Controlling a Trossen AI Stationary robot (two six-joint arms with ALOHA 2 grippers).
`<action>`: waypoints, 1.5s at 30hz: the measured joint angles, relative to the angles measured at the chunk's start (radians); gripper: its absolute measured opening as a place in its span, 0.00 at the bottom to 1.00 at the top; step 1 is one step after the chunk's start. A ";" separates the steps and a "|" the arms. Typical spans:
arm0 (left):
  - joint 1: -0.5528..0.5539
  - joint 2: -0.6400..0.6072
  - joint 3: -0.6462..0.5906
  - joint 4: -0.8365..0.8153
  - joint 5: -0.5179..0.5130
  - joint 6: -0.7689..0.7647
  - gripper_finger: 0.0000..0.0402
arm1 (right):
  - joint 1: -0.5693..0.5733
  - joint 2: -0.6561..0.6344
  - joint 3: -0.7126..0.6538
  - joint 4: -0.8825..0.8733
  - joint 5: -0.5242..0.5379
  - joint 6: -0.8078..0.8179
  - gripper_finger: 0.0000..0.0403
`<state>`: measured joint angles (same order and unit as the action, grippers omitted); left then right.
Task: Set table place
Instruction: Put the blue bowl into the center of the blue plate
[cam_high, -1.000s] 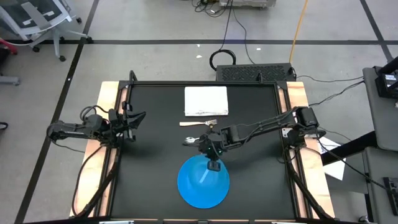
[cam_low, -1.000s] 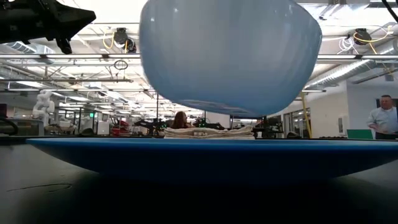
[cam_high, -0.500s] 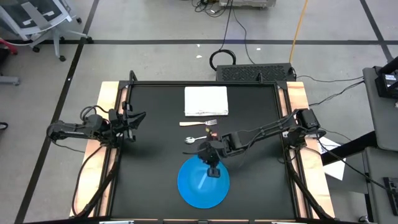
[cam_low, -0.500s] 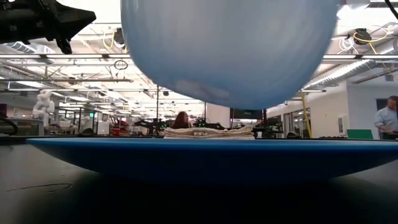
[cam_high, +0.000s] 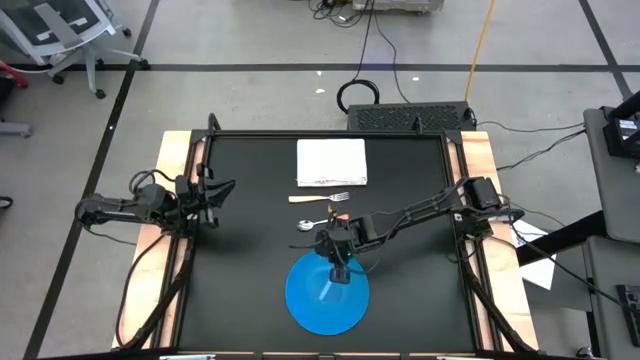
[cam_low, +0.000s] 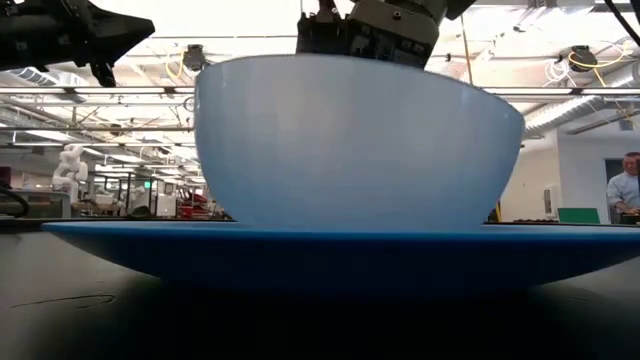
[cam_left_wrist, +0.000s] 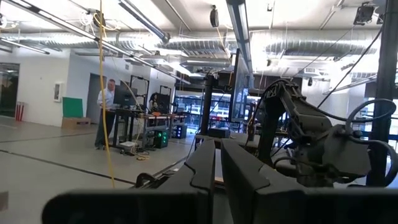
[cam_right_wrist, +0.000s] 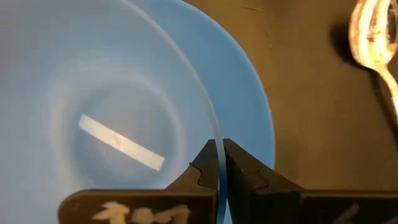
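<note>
The flat blue plate (cam_high: 300, 312) lies on the black table (cam_high: 250, 250) near its near edge. My right gripper (cam_high: 338, 268) is shut on the translucent blue bowl (cam_low: 360, 140), which sits upright on the plate (cam_low: 120, 245). The pale-handled fork (cam_high: 320, 197) and the orange-handled spoon (cam_high: 318, 222) lie flat on the table just beyond the plate. The spoon's metal end also shows in the right wrist view (cam_right_wrist: 372, 43). My left gripper (cam_high: 215, 190) is shut and empty above the table's left side. My right gripper pinches the bowl's rim (cam_right_wrist: 219, 163) on its far right side, one finger inside the bowl and one outside. The fingers come from above, pointing down. The bowl stands level, its base (cam_low: 350, 222) down on the plate.
A folded white cloth (cam_high: 332, 162) lies at the table's far middle. Pale wooden strips (cam_high: 170, 200) run along the left and right sides. Bare black top lies to the left and right of the plate. A person (cam_low: 625, 190) stands in the room beyond.
My right gripper has gone down and slightly toward the table's near edge with the bowl. The bowl hung clear above the plate, dipped lower and a little tilted, and now sits level on the plate. The gripper stays shut on its rim.
</note>
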<state>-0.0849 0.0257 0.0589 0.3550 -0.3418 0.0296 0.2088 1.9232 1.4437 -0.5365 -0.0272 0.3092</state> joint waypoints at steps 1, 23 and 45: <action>0.000 0.000 0.000 0.000 0.000 0.000 0.08 | -0.002 0.000 0.000 0.001 -0.001 0.000 0.00; 0.000 0.000 0.000 -0.008 0.000 0.005 0.08 | -0.005 0.010 0.001 -0.050 -0.032 0.021 0.00; 0.000 0.000 0.000 -0.014 -0.001 0.019 0.08 | -0.004 0.010 0.001 -0.013 -0.033 0.019 0.04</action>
<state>-0.0849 0.0261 0.0589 0.3408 -0.3424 0.0490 0.2047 1.9327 1.4445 -0.5496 -0.0599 0.3286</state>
